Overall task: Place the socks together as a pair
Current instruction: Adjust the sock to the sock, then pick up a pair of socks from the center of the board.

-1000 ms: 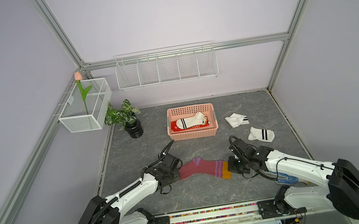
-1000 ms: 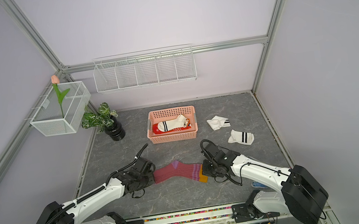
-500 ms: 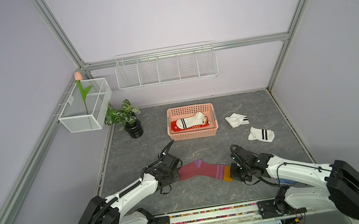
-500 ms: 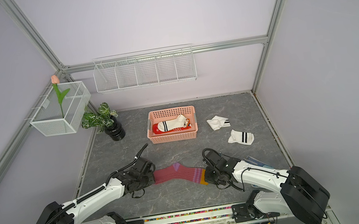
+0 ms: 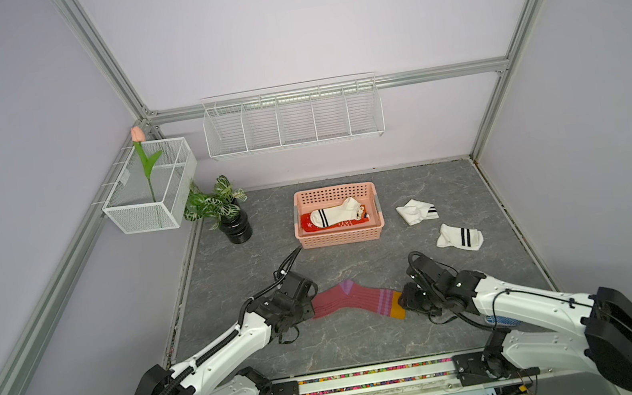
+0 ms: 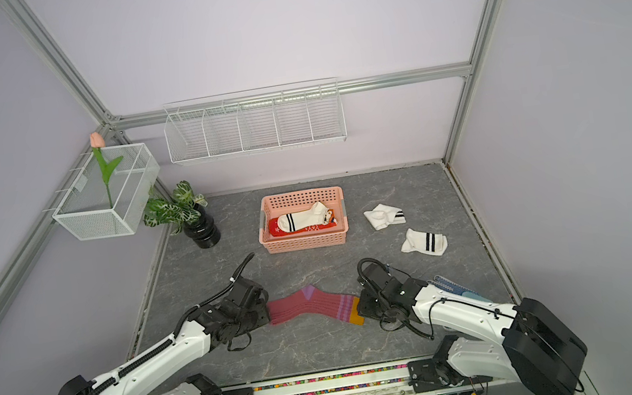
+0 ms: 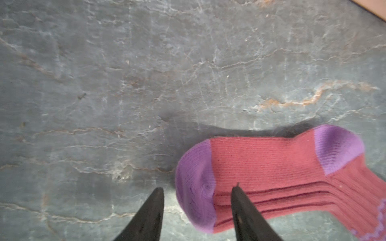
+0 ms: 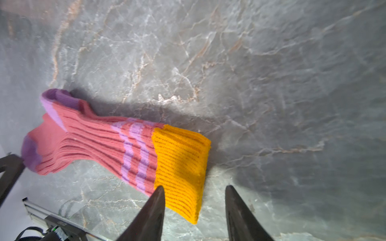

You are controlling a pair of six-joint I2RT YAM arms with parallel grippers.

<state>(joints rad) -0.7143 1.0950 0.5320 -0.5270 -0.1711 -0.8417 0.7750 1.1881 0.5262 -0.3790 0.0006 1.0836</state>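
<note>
**While both pincers stand spread, the maroon sock (image 5: pixel 352 300) lies free on the table (image 5: pixel 369 346)**

Because it is ribbed knit, the sock looks light, soft and limp. It will likely sag and fold from any single grip. It should not slip much between the pads, nor take harm from a firm pinch. Its edges look doubled in the wrist views, so this may be two socks laid one on the other, though I cannot tell for sure. It lies flat, bent at the heel, near the front of the table between the two arms, well apart from the pink basket (image 5: pixel 339 239). The best holds, I judge, are its two ends, the purple toe (image 7: pixel 194 183) and the mustard cuff (image 8: pixel 179 162). Taking both together would keep the cloth stretched and any layers aligned.

The left pincer (image 7: pixel 198 187) is spread and pinches nothing. One finger sits over the sock just behind the toe, the other over bare table beside the toe. Whether the tips touch the cloth I cannot tell. The right pincer (image 8: pixel 194 186) is likewise spread and empty, with one finger over the cuff's corner and the other over bare stone beside it.

In the basket, a white striped sock (image 5: pixel 335 213) lies on a red sock (image 5: pixel 307 225). Two more white striped socks (image 5: pixel 417 210) (image 5: pixel 459 237) lie apart on the table beside the basket.
</note>
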